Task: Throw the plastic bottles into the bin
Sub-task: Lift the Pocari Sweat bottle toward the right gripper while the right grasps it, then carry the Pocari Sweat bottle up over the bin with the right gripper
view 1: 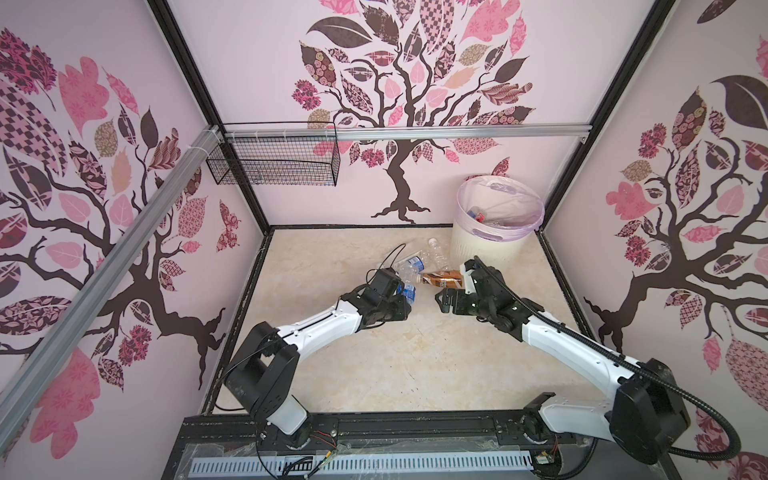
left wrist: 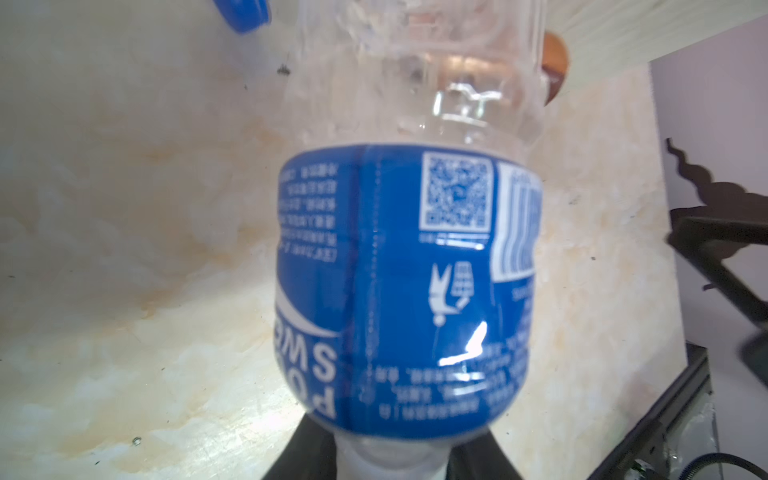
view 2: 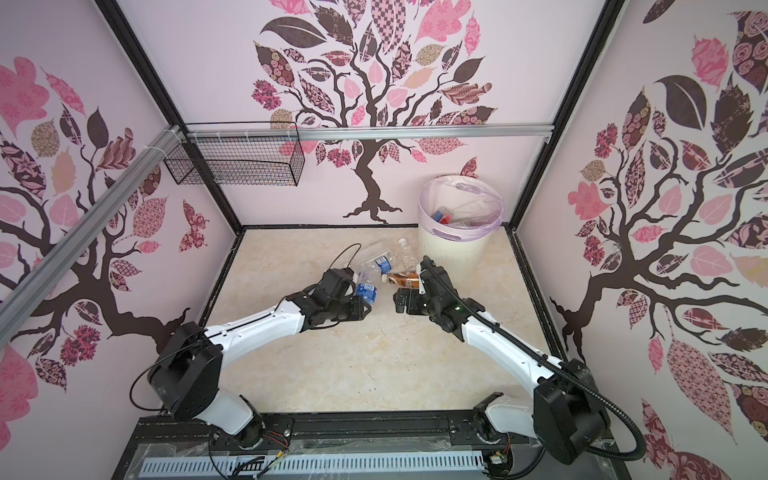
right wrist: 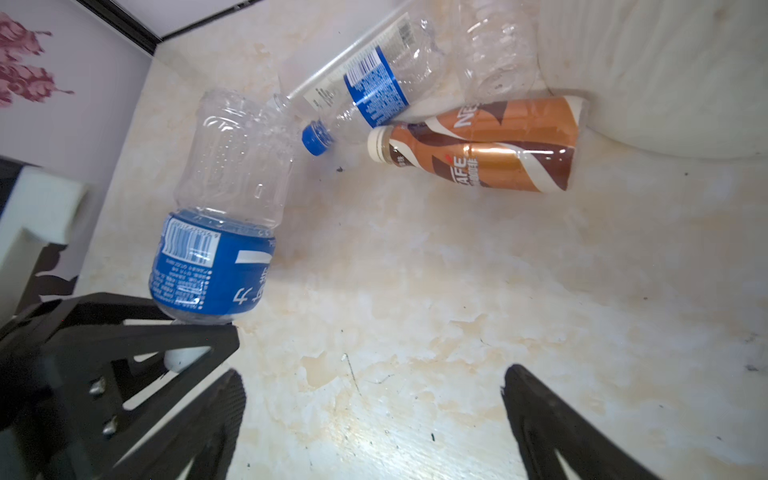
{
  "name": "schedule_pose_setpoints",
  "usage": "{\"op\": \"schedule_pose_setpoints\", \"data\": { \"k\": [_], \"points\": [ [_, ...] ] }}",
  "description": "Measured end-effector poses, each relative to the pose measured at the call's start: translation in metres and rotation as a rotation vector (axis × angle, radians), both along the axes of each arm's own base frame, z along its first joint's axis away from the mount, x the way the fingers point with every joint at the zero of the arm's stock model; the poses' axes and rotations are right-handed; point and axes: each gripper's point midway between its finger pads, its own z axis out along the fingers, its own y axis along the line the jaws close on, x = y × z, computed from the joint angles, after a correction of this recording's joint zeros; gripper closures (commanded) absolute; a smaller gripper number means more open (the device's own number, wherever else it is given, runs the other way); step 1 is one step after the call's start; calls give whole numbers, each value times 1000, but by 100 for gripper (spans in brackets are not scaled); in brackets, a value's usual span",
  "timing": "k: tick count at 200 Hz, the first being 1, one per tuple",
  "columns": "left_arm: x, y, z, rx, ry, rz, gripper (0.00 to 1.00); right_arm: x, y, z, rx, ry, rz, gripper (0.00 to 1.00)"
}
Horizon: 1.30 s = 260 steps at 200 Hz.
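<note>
The left pincer point(right wrist: 183, 345) is clamped on the neck of a clear bottle point(left wrist: 407, 270) with a blue label. The bottle's body sticks out past the fingertips, toward the other bottles. Whether it is clear of the table point(view 1: 374, 353) I cannot tell. The right pincer point(right wrist: 374, 407) faces it from just beside, jaws spread wide with nothing between them, low over bare table. Beyond the two pincers three more bottles lie on their sides. A blue-capped bottle point(right wrist: 374, 87) with a blue label has its cap close to the held bottle's base. A brown bottle point(right wrist: 490, 145) with a white cap lies alongside it, its base just beside the bin's wall. An unlabelled bottle point(right wrist: 494, 54) lies behind those, near the bin. The bin point(view 1: 490, 245) stands in the far right corner of the table in both top views, with a lilac liner folded over its rim and some items already inside. A black wire basket point(view 1: 274, 162) hangs on the back wall at upper left, well apart from everything else.
</note>
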Motion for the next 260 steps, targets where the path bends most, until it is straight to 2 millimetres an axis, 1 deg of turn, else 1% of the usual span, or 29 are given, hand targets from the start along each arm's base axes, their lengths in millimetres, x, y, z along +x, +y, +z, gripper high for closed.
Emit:
{"op": "schedule_pose_setpoints", "data": {
  "k": [15,27,46,67,84,98,119,142,172,208,260],
  "points": [
    [-2,0,18,-31,-53,-14,69,4,7,18,53,-15,3,1],
    [-5,-1,29,-49,-84,-26,69,7,13,36,97,-37,9,1],
    [-11,-3,40,-64,-126,-50,69,12,22,70,171,-82,23,0],
    [-19,-11,52,-80,-168,-90,69,17,32,104,252,-132,38,0],
    [-26,-19,60,-91,-198,-123,69,20,37,121,301,-153,45,1],
    [-32,-23,66,-91,-221,-146,69,23,42,131,335,-159,53,2],
    [-40,-27,76,-98,-254,-167,69,26,49,133,369,-149,62,6],
    [-41,-25,84,-101,-283,-171,69,26,52,131,390,-130,68,11],
    [-40,-24,85,-95,-291,-167,69,25,56,136,425,-124,78,16],
    [-41,-25,85,-94,-293,-167,69,23,61,134,452,-111,96,19],
    [-45,-28,87,-94,-300,-175,69,26,67,127,454,-88,104,19]
  ]
}}
